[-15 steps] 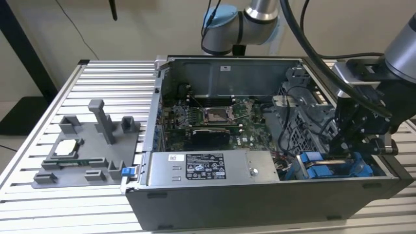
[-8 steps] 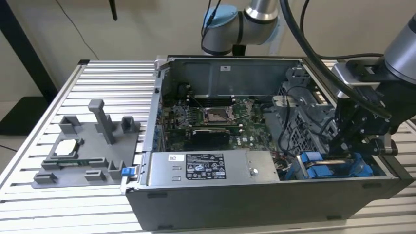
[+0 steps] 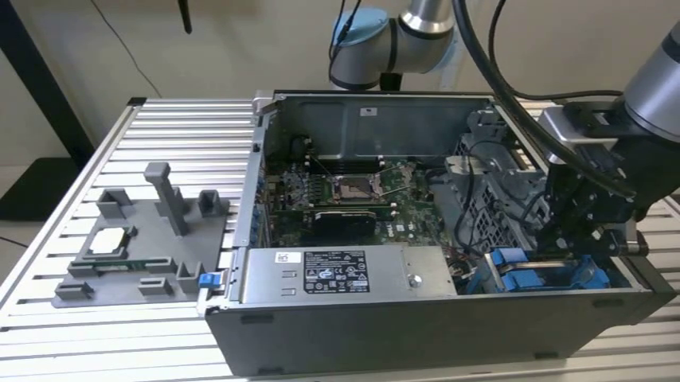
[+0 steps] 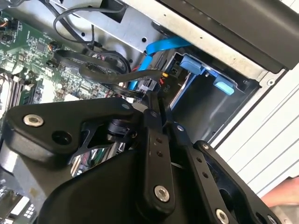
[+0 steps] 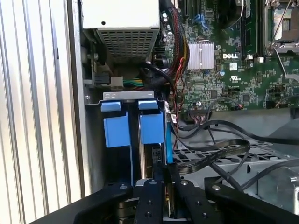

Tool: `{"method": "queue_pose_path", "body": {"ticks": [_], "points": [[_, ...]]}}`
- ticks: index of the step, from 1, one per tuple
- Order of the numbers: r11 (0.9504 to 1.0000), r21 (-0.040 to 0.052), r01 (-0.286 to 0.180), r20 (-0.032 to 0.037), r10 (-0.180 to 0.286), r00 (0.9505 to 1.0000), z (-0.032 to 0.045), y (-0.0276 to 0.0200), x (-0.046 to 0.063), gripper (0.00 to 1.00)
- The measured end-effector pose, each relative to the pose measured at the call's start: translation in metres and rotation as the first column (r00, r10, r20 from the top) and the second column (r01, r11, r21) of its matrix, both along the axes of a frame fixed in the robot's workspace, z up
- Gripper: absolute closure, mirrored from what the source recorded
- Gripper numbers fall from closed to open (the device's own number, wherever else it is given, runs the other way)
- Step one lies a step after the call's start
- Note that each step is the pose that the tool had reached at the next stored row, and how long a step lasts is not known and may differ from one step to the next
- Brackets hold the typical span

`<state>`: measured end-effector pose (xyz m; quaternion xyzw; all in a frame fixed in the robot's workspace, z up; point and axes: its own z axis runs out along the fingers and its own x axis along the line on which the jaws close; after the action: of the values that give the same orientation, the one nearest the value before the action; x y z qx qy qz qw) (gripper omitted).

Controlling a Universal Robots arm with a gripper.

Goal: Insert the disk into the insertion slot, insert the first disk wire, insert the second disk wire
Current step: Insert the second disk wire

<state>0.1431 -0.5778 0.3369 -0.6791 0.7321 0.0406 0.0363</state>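
Observation:
In the open computer case, the disk's blue frame sits in the insertion slot at the corner of the grey perforated drive cage. The disk's silver edge shows beside the frame. My gripper reaches down into that corner from above. Its fingers are pressed together on the plug end of a flat black wire. The plug is held close to the disk's end; whether it is seated I cannot tell.
A grey power-supply box with a white sticker lies along the case's front wall. The motherboard fills the case floor. A blue cable and loose black cables crowd the cage. A grey fixture stands on the slatted table at the exterior view's left.

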Motion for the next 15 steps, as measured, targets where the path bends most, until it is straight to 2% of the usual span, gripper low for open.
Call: {"method": "queue_pose_path", "body": {"ticks": [2, 6, 10, 15], "points": [[1.0000, 0.0002, 0.000, 0.0000, 0.000, 1.0000, 0.0018, 0.0000, 0.000, 1.00], [1.0000, -0.0008, 0.000, -0.0001, 0.000, 1.0000, 0.0185, -0.0001, 0.000, 1.00], [1.0000, -0.0011, 0.000, -0.0001, 0.000, 1.0000, 0.0284, -0.0001, 0.000, 1.00], [1.0000, -0.0008, 0.000, -0.0001, 0.000, 1.0000, 0.0511, 0.0000, 0.000, 1.00]]}}
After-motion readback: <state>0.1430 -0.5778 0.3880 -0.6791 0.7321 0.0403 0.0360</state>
